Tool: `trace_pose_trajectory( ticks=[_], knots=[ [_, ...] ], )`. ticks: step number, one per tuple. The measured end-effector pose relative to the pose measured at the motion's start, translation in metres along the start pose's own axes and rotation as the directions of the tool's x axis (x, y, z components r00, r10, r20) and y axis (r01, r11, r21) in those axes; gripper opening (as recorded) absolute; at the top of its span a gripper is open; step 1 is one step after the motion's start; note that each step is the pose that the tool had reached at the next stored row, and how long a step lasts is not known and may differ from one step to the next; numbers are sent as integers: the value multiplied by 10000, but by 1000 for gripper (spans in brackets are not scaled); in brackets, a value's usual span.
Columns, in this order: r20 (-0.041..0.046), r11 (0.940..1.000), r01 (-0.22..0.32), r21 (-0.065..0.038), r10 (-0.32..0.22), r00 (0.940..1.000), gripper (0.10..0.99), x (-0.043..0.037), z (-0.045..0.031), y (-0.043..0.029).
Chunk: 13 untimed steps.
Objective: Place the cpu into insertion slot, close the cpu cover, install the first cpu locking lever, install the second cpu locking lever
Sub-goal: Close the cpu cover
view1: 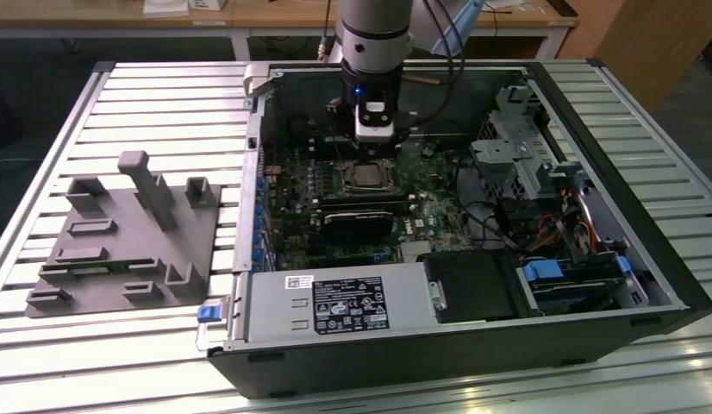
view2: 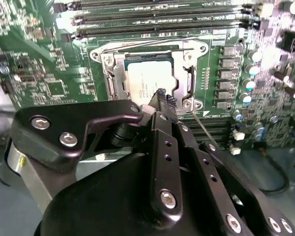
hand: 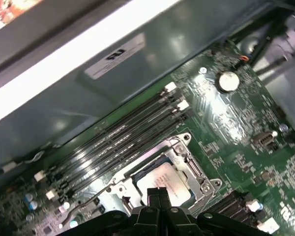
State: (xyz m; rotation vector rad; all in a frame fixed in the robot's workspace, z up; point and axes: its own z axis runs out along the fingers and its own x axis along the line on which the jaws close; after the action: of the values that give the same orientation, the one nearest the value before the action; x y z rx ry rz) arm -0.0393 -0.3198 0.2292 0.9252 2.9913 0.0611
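The hand (view2: 162, 97), its two fingers pressed together, sets its tips at the near edge of the cpu (view2: 146, 78), which sits framed by the cpu cover (view2: 111, 73). A thin wire lever (view2: 202, 126) runs just beside the fingers. Long memory slots (view2: 162, 22) lie beyond the fingertips.

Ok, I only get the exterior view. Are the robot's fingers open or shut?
Observer: Shut. In both wrist views the gripper has its tips pressed together.
Operator: What are they on?
Observer: They sit at the edge of the cpu; I cannot tell if they touch it.
Operator: Is the lid down?
Observer: The cpu cover lies flat around the chip, whose silver top shows through its window.
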Motion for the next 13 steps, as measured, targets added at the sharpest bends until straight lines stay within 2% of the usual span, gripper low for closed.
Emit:
trace_pose_trajectory(
  ticks=[6, 13],
  knots=[
    [-37, 9954, 960, 4, -960, 9954, 106, 0, 1, 0],
    [-76, 9812, 1932, 0, -1932, 9811, 106, 0, 4, 0]
  ],
)
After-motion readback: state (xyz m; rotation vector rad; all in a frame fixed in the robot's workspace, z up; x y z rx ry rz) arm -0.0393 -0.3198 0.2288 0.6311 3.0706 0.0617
